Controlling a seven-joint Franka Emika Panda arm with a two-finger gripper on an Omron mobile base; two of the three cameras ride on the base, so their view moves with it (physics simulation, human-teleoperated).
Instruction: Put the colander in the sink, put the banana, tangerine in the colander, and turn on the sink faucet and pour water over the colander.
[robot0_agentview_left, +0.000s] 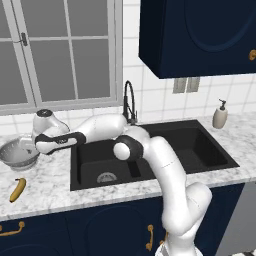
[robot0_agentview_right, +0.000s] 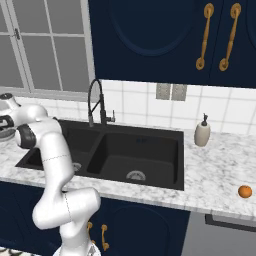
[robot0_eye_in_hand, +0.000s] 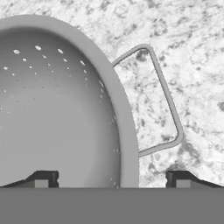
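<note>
Jaws are held wide, straddling the colander (robot0_eye_in_hand: 57, 109) rim by its handle, prob. lined up for a rim grab. Colander is seen on the tabletop (robot0_agentview_left: 45, 192) left of the sink (robot0_agentview_left: 150, 155), nothing gripped yet. Banana (robot0_agentview_left: 18, 190) is left nearby; tangerine (robot0_agentview_right: 244, 191) far right.

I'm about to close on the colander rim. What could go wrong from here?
1. In the hand view the open gripper straddles the colander rim beside its wire handle; a thin-rim pinch may let the bowl tilt or slip when lifted.
2. The banana lies on the counter just in front of the colander; a dragged or dropped bowl could knock it.
3. The faucet stands behind the sink; swinging over could clip it.
</note>
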